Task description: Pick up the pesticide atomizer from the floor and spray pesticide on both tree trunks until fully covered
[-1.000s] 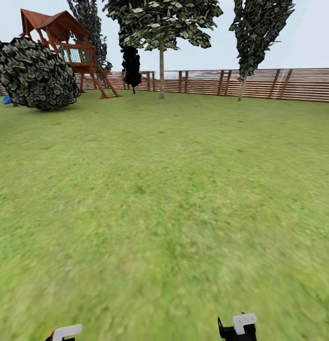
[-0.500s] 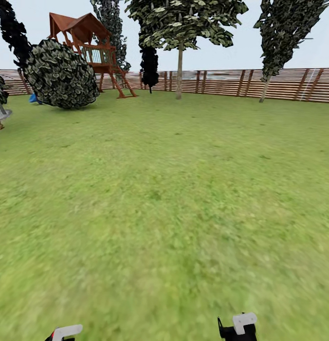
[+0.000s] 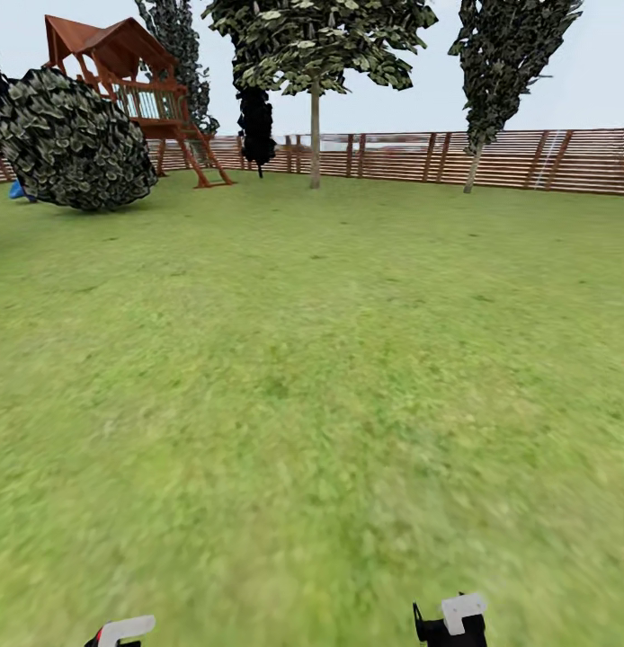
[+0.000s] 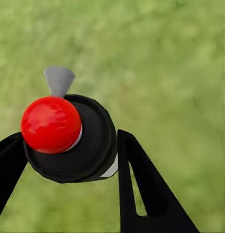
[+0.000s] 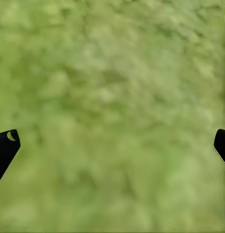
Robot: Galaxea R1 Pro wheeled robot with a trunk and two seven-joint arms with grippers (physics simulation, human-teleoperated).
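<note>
Pincer of the left arm (image 4: 68, 160) is closed around the pesticide atomizer (image 4: 76, 141), which is seen from above in the left wrist view: the black cap with its red button sits between the two dark fingers (image 4: 141, 189), and a small grey nozzle points away from the cap toward 12 o'clock. The bottle seems to be held upright, probably so that the button stays reachable and the nozzle faces forward for spraying later. The right pincer (image 5: 112, 145) is spread wide and holds nothing; its two black fingertips are seen at 9 and 3 o'clock in the right wrist view, with blurred grass between them. In the head view both arms are kept low at about 6 o'clock, which leaves the view ahead free. The lawn (image 3: 312, 377) of the garden stretches to the wooden fence (image 3: 528, 162). A leafy tree (image 3: 314, 135) with a pale trunk stands at about 12 o'clock and a second tree (image 3: 492, 81) at about 1 o'clock, both well apart from the robot. A round shrub (image 3: 74, 139) and a red play tower (image 3: 123, 72) are at 10 to 11 o'clock. Picking up is judged to be done; no trunk is near enough to be sprayed yet.
</note>
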